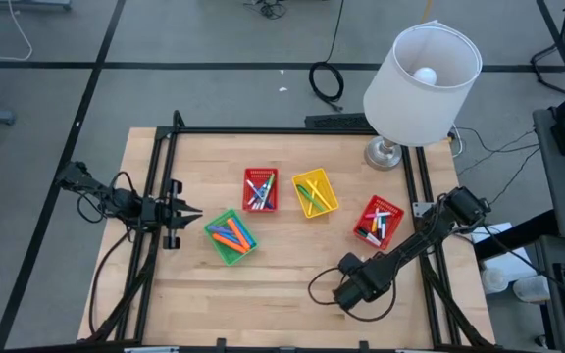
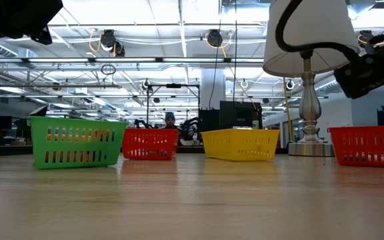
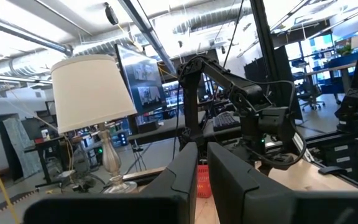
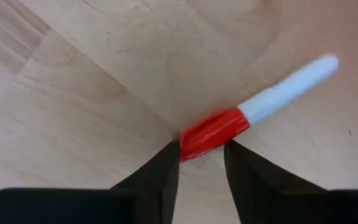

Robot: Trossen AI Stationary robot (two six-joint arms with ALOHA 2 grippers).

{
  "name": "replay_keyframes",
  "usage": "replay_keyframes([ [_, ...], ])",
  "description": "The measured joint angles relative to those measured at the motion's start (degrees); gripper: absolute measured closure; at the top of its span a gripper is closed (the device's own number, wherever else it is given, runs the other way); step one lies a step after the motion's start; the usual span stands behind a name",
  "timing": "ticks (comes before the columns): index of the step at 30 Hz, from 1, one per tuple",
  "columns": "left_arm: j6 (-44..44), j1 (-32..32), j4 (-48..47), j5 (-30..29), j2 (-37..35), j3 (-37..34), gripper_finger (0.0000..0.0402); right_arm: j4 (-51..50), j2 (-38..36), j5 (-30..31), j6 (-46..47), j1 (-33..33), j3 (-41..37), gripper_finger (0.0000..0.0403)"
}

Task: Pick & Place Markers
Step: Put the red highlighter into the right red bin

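one marker [image 4: 253, 118] with a red cap and a white barrel lies flat on the bare wood near the front right corner of the tabletop, and the right gripper [image 4: 201, 163] is down over it, its two dark fingers [image 4: 160, 171] spread to either side of the red cap end. the cap sits in the gap between the tips; whether the pads already press on it cannot be told, and the pen looks to be resting on the table, not lifted. from above, the right gripper [image 1: 346, 290] shows low at the front edge, forward of the red basket [image 1: 378, 222] that stands near the right edge with several markers in it. three more baskets hold the rest of the markers: a green basket [image 1: 231, 236] toward the left, a second red basket [image 1: 260, 190] and a yellow basket [image 1: 315, 192] at mid-table. the left gripper [image 1: 186, 212] waits just off the green basket by the left edge, its fingers [image 3: 185, 180] close together with only a narrow slit and nothing between them. a lamp [image 1: 422, 74] stands at the back right corner. by the look of it the step in hand is the pick of this loose pen. the next move calls for a square closing on the cap, since a round barrel can roll or twist out, then a straight lift and a carry to a basket, probably the red one nearby.
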Motion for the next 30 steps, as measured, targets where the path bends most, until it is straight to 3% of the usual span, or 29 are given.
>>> replay_keyframes([
  [11,-0.11,0.00,-0.06,0.00,0.00,0.00,0.0355,1.11,0.15,0.22,-1.74,0.00,-0.11,0.0387],
  [14,0.08,0.00,-0.06,0.00,0.00,0.00,0.0355,1.17,0.19,-0.45,-2.52,0.20,-0.12,0.0399],
  [23,-1.25,0.00,-0.11,0.02,0.00,0.00,0.0355,2.75,-0.21,-2.61,-1.25,2.66,-0.15,0.0348],
  [30,-1.39,0.00,-0.53,0.02,0.02,0.00,0.0355,7.91,-4.88,0.71,2.55,5.23,-0.36,0.0282],
])
